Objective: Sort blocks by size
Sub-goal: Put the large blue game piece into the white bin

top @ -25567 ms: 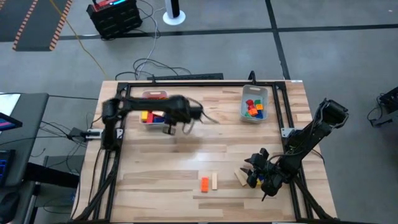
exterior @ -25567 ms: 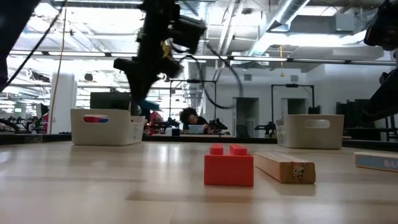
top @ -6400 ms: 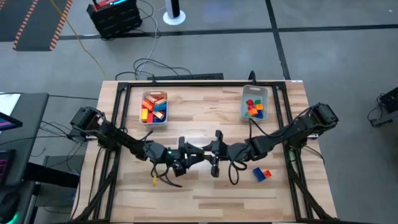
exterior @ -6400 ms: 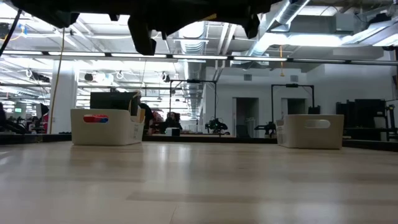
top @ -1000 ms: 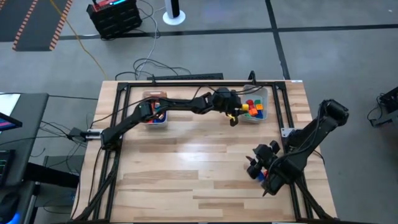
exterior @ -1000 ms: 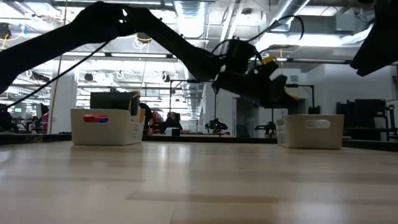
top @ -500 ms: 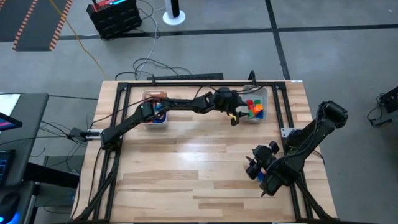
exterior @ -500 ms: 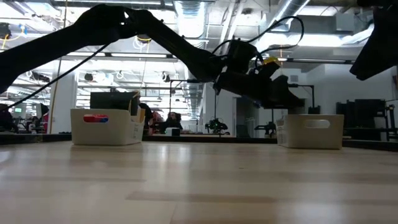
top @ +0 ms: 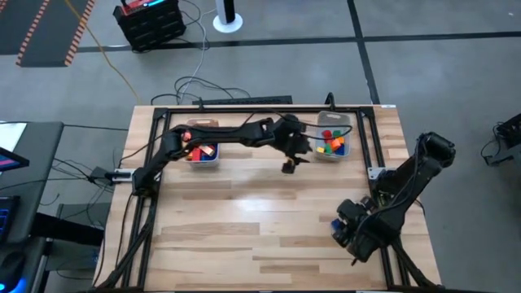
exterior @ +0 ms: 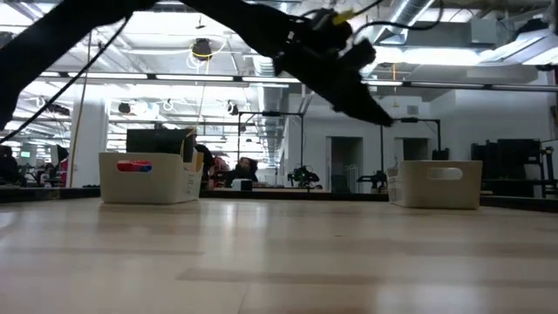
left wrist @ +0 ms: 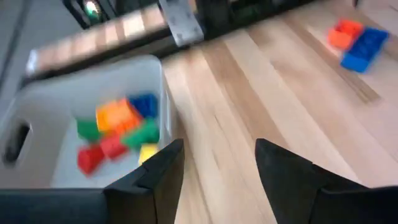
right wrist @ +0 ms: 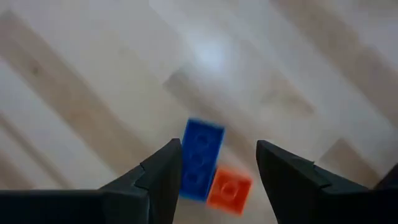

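My left gripper [top: 291, 165] hangs open above the table, just left of the right clear bin [top: 334, 118], with nothing between its fingers [left wrist: 163, 163]. That bin holds several short blocks [left wrist: 118, 134] in orange, blue, green, red and yellow. The left bin [top: 203, 160] holds more blocks. A blue block [right wrist: 202, 160] and an orange block [right wrist: 230, 188] lie flat on the table, side by side and touching. My right gripper [right wrist: 217, 152] hovers open above them near the table's front right; in the high view it [top: 346, 232] partly hides them.
The two bins stand at the table's far edge, left [exterior: 148, 179] and right [exterior: 436, 183]. A black frame rail [top: 244, 110] runs round the table. My left arm [top: 228, 134] reaches across over the left bin. Bare wood [top: 244, 212] fills the middle.
My left gripper has let go of a yellow block over the right bin. It has then risen and drawn back toward the table's left and near side, rolling as it went. My right gripper has shifted slightly toward the near edge and turned.
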Controlling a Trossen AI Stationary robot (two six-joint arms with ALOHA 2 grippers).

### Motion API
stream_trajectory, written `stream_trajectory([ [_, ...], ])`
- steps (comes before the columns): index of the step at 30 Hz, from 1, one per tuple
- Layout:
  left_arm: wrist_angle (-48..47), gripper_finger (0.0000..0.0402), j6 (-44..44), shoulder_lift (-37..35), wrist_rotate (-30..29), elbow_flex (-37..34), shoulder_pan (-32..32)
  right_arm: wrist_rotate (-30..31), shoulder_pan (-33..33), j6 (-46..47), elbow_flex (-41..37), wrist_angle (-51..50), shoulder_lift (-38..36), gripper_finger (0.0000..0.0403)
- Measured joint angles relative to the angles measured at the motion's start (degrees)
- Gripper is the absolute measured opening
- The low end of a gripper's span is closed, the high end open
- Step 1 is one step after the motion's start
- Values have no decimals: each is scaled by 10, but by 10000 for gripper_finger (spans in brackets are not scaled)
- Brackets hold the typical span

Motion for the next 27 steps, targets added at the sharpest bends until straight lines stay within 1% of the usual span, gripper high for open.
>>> stream_trajectory([
  [3,-10,186,-11,-51,-3,-65,0,-14,20,28,0,15,1,233],
  [5,8,185,-21,-88,-17,-123,-7,-15,29,46,0,24,8,233],
  [7,32,184,-26,-124,-45,-187,-18,-19,30,54,0,28,25,233],
  [9,68,184,-30,-164,-78,-253,-31,-28,21,53,0,31,50,233],
  [11,116,184,-40,-209,-106,-316,-43,-48,5,30,0,40,74,236],
  [13,166,184,-54,-251,-124,-371,-56,-63,-14,7,0,49,95,240],
  [15,189,184,-72,-286,-140,-419,-68,-81,-34,-20,0,57,108,246],
  [18,185,184,-110,-331,-151,-468,-83,-106,-63,-51,0,64,116,255],
  [22,151,184,-164,-389,-153,-506,-96,-110,-81,-78,0,69,117,261],
  [25,112,184,-192,-415,-155,-525,-109,-118,-88,-92,-2,81,117,261],
  [27,103,184,-208,-430,-157,-537,-119,-126,-94,-93,-17,93,116,261],
])
